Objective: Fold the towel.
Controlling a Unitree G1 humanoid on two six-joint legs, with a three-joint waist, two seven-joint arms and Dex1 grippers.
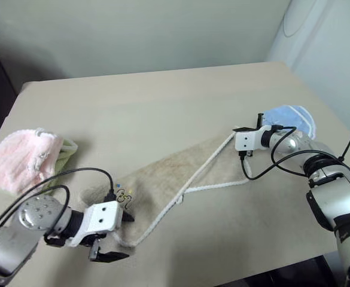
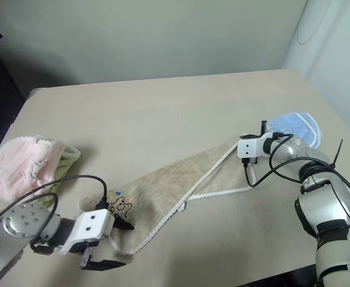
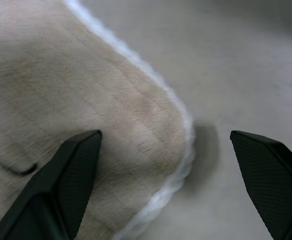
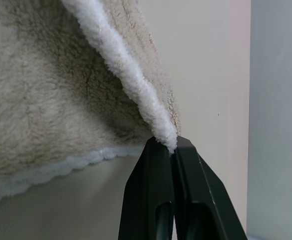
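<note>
1. Head views, centre: the towel [image 1: 180,173] lies stretched in a long diagonal band across the table [image 1: 163,101], from the lower left of the frame up toward the right of centre. Its white corded edging [image 1: 163,216] runs along the lower side and loops back near the middle. The small dark motif [image 1: 125,195] with blue and yellow dots sits near the lower-left end.
2. Head views, lower left: the left gripper [image 1: 116,237] hangs at the towel's lower-left end, its two black fingers spread wide apart, holding nothing.
3. Head views, right: the right gripper [image 1: 239,133] is at the towel's upper-right corner, which is lifted slightly off the table.
4. Head views, edges: a pink fluffy cloth [image 1: 16,161] rests at the left edge of the table with a bit of green cloth [image 1: 67,152] under it; a light blue cloth [image 1: 291,119] lies just behind the right arm.
5. Left wrist view: the two fingers [image 3: 61,190] stand far apart, one over the tan pile, the other over bare table. A rounded towel corner with white trim lies between them.
6. Right wrist view: the black fingers [image 4: 158,195] are pressed together, pinching the white cord at the towel's edge, with the tan pile draping away from them.
</note>
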